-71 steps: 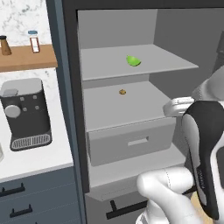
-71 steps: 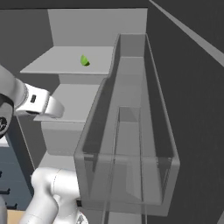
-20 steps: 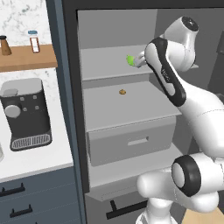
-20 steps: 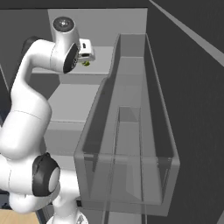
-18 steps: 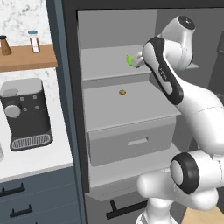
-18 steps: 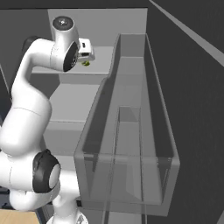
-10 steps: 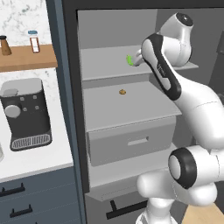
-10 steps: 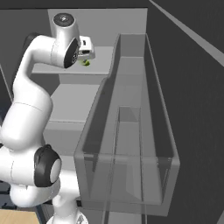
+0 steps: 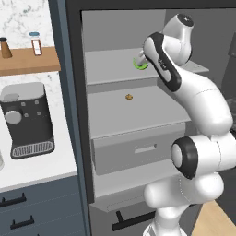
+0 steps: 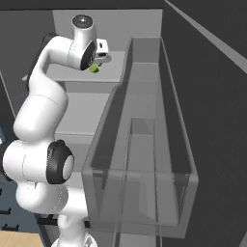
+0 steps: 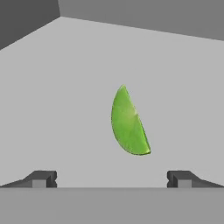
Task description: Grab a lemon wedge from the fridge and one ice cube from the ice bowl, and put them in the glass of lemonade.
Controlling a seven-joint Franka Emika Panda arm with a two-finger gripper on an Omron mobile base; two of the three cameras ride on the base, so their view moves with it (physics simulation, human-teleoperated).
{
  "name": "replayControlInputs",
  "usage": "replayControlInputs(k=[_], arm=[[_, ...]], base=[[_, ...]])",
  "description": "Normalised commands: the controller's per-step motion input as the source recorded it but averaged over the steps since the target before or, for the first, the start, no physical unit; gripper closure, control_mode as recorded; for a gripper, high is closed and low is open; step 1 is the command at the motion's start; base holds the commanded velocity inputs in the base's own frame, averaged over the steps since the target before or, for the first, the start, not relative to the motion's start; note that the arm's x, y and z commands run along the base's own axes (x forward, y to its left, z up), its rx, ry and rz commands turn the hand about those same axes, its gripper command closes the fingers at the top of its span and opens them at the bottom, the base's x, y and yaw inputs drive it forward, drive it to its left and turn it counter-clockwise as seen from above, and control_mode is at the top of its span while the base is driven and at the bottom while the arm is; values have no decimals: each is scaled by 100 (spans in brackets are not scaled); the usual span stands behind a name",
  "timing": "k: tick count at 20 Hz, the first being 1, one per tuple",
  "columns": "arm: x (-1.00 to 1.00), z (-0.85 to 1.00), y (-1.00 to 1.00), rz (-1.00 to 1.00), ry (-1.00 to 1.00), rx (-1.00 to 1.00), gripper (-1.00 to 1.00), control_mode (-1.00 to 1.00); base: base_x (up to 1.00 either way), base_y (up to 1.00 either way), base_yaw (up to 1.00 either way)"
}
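Note:
The fridge [image 9: 73, 115] stands open. On its upper light grey shelf [image 9: 110, 69] lies the lemon wedge [image 9: 139, 64], a small yellow-green piece. My arm reaches up to that shelf, and the gripper [image 10: 96, 64] hovers right over the wedge [image 10: 94, 69]. In the hand view the wedge [image 11: 128, 122] lies on the shelf just ahead, between the lines of the two fingertips, untouched. The gripper [image 11: 111, 179] is open with nothing between its fingers. The ice bowl and the glass of lemonade are out of view.
A tiny brown morsel [image 9: 129, 97] sits on the middle shelf above a grey drawer [image 9: 138, 150]. The open door's clear bins [image 10: 144, 140] stand close on the right. Left of the fridge are a coffee machine [image 9: 27, 120] and a wooden shelf [image 9: 27, 63] with bottles.
The arm has risen from low in front of the fridge to the upper shelf. Over the last second the hand edged left, closer over the wedge. The jaws stayed open.

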Motion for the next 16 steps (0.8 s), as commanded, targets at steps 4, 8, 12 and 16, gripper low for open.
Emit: replayControlInputs(k=[4,8,12,16], arm=[[48,-14,7,9,9,0,-100,-100],[49,-16,8,10,9,0,-100,-100],[28,-3,5,9,5,0,-100,-100],[14,0,1,5,0,0,-100,-100]], base=[[0,0,0],[0,0,0],[0,0,0],[0,0,0]])
